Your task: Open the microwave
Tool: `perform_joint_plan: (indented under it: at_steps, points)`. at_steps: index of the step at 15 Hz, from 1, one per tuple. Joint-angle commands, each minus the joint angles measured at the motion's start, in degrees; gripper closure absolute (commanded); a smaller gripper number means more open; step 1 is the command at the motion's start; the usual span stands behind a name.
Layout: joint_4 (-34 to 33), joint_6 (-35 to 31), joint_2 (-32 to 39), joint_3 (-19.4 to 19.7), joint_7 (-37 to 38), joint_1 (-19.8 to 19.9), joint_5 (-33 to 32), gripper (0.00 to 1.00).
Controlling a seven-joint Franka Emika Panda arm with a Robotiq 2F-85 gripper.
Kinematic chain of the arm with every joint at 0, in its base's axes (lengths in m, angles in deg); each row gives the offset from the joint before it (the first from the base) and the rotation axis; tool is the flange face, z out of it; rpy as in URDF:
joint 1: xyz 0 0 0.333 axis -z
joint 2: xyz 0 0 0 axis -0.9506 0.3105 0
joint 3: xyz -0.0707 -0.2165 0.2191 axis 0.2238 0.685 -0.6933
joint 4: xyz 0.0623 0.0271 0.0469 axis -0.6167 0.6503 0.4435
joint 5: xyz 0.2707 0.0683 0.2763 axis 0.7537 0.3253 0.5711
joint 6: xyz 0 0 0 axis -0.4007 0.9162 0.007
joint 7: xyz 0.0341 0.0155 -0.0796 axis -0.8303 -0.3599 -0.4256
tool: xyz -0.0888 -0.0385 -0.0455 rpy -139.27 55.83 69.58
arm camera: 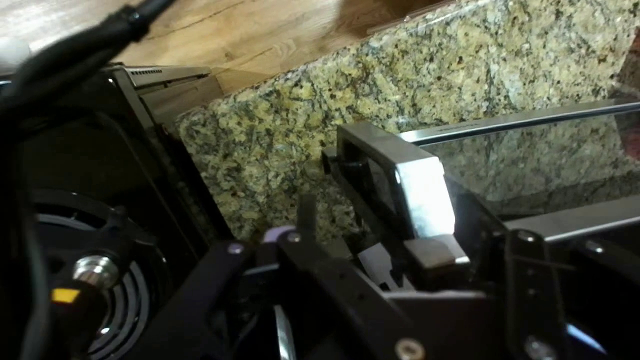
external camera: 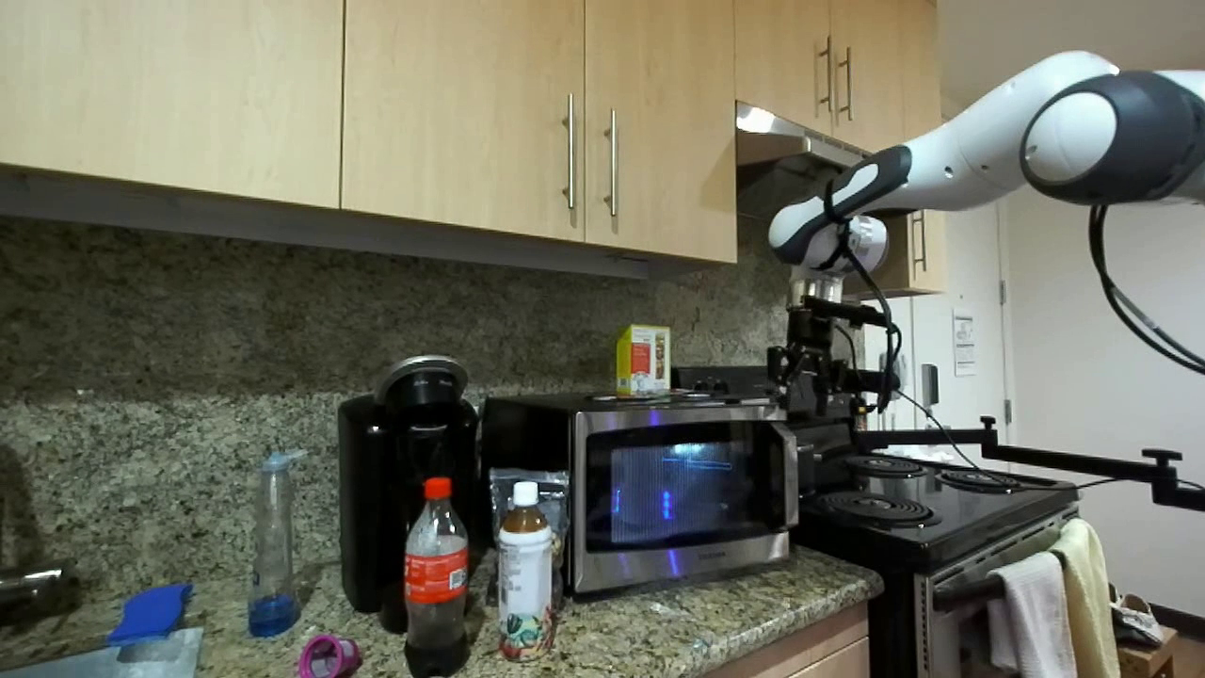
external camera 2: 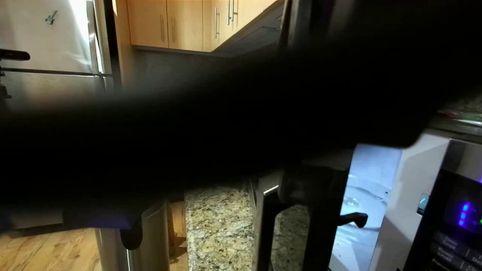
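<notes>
The silver microwave [external camera: 682,499] stands on the granite counter. Its door is ajar: an exterior view shows the lit white cavity [external camera 2: 361,203] and a black latch hook [external camera 2: 356,219] on the door's edge. The door handle [external camera: 789,476] also shows in the wrist view [arm camera: 425,195]. My gripper [external camera: 810,400] points down at the door's upper handle-side corner. In the wrist view the gripper [arm camera: 395,240] has its fingers spread, with the handle's upper end between them in the picture. I cannot tell whether a finger touches the door. The dark fingertips are partly hidden.
The black stove [external camera: 941,508] stands right beside the counter [external camera: 715,621]. A coffee maker [external camera: 367,499], a cola bottle [external camera: 438,574] and a white bottle [external camera: 525,584] stand by the microwave. A yellow box [external camera: 645,358] is on top. A dark blurred shape [external camera 2: 188,150] blocks much of an exterior view.
</notes>
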Motion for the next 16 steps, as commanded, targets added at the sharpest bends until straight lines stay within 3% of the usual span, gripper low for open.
perform_joint_plan:
  at_steps: [1,6,10,16]
  points:
    - [2.1,0.5,-3.8,1.2,3.4,-0.5,-2.5,0.01]
    - [2.2,-1.1,-6.4,1.8,8.3,-0.8,-4.2,0.0]
    - [-1.8,-0.3,-3.8,1.2,11.6,-1.2,6.0,0.0]
    - [-6.6,-7.4,3.8,-0.5,18.3,-2.3,20.1,0.0]
